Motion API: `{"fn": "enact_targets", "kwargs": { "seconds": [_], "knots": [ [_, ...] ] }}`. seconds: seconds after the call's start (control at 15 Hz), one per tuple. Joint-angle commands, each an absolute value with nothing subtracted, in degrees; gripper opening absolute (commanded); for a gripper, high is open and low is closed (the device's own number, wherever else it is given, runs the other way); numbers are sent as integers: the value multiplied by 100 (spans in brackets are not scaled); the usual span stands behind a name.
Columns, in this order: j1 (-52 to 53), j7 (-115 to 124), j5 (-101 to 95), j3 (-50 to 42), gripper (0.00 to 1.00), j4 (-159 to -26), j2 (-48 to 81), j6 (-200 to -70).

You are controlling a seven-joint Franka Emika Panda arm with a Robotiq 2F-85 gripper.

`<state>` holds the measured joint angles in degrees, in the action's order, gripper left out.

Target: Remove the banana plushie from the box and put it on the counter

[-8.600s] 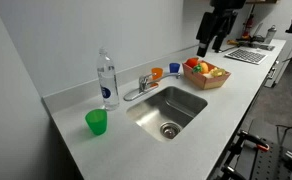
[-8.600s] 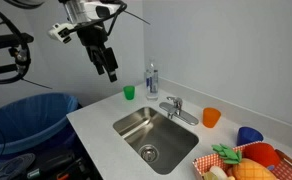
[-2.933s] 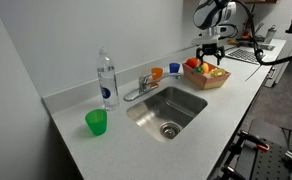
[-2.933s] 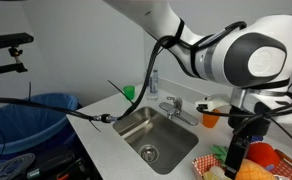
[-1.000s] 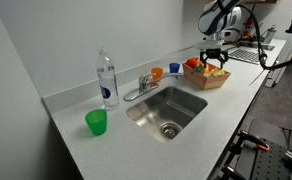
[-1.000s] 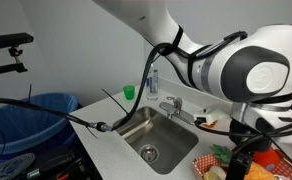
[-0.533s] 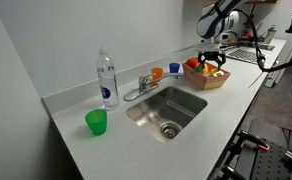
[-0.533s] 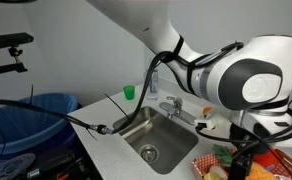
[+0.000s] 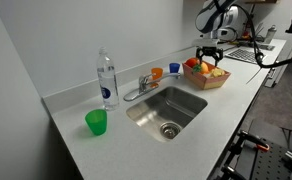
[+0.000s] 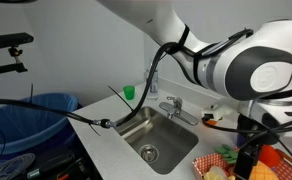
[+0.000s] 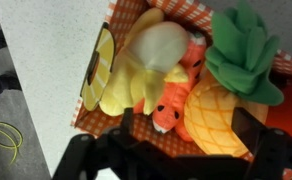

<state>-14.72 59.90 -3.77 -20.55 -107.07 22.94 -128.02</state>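
The banana plushie (image 11: 134,88), yellow with a white peeled tip, lies in the left part of the brown box (image 11: 94,72), which has an orange checked lining. Beside it lie an orange toy with a face (image 11: 172,100) and a pineapple plush (image 11: 218,112) with green leaves. My gripper (image 11: 186,128) is open just above the toys, its dark fingers on either side of the orange toy and pineapple, holding nothing. In both exterior views the gripper (image 9: 210,56) (image 10: 252,152) hovers over the box (image 9: 207,78) (image 10: 208,165) on the pale counter (image 9: 241,100).
A steel sink (image 9: 167,110) and tap (image 9: 142,85) are set in the counter. A water bottle (image 9: 107,80), green cup (image 9: 96,122), orange cup (image 9: 156,73) and blue cup (image 9: 173,69) stand around it. A keyboard (image 9: 248,55) lies beyond the box. A blue bin (image 10: 26,115) stands beside the counter.
The arm has shifted slightly above the box over the last second. The gripper stays open and the toys have not moved.
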Motion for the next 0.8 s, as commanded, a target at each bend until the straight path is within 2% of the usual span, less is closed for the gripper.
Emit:
{"fn": "enact_targets", "kwargs": {
  "seconds": [0.0,0.47,0.73],
  "knots": [
    [-1451,5929,-384,-2076,100,-10788,2237,-12547],
    [-1474,5904,-406,-2101,100,-10870,2117,-12011],
    [-1465,5845,-489,-2108,100,-10990,2045,-12150]
  ]
}}
